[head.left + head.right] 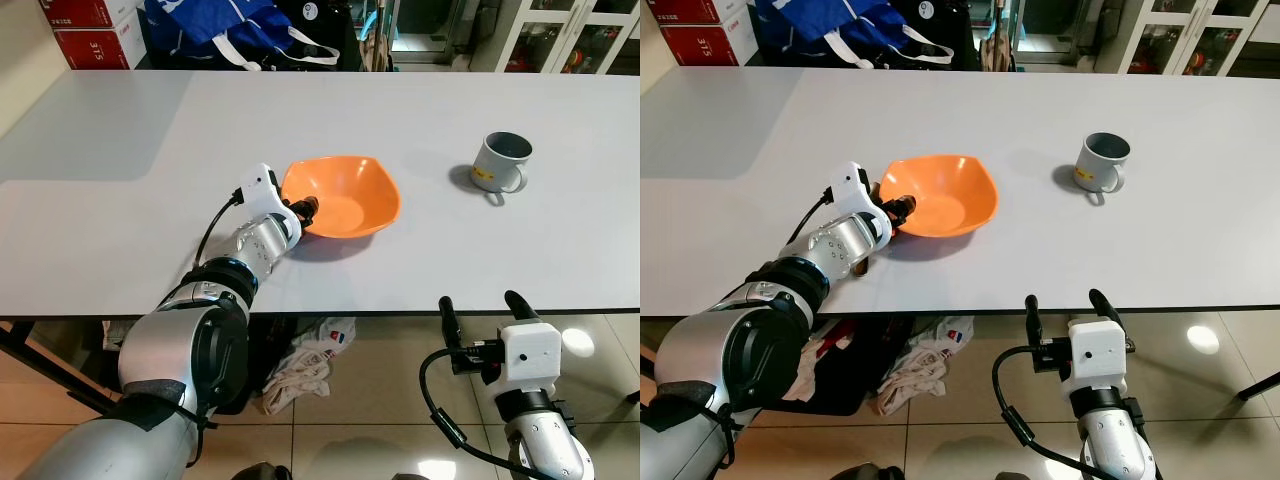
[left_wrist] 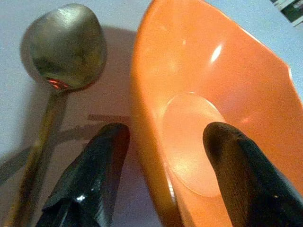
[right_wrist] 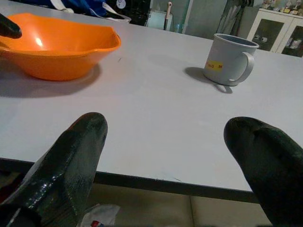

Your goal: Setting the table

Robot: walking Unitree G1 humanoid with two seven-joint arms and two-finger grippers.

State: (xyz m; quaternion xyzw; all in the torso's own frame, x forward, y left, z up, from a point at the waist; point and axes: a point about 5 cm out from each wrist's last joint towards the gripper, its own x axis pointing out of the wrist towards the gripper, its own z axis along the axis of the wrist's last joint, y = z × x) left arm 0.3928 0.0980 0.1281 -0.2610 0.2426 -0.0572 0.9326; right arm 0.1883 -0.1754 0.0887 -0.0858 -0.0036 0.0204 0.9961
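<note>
left gripper [image 1: 308,208] is on the orange bowl [image 1: 345,195]: one finger inside the wall, one outside, straddling the rim. wrist cam shows a gap either side of the wall, so I read it as part open around the rim, not clamped

right gripper [image 1: 480,303] is held level just in front of the near edge of the tabletop [image 1: 120,120], fingers spread wide, holding nothing

risks as I see them:
- thin-wall pinch on one side only; if I lift like this the bowl could pivot and slip out
- spoon [image 2: 64,49] lies on the tabletop just beside the bowl, right by the outer finger; any sideways drag of the bowl could knock it or shove it along
- bowl sits flat on the tabletop, so a push could skid it instead of gripping it

bowl: plain orange, glossy plastic look, wavy squarish rim, flat round base, empty. sits mid-tabletop, toward the near edge. grey mug [image 1: 500,162] with a yellow label stands well apart, toward the right edge
</note>
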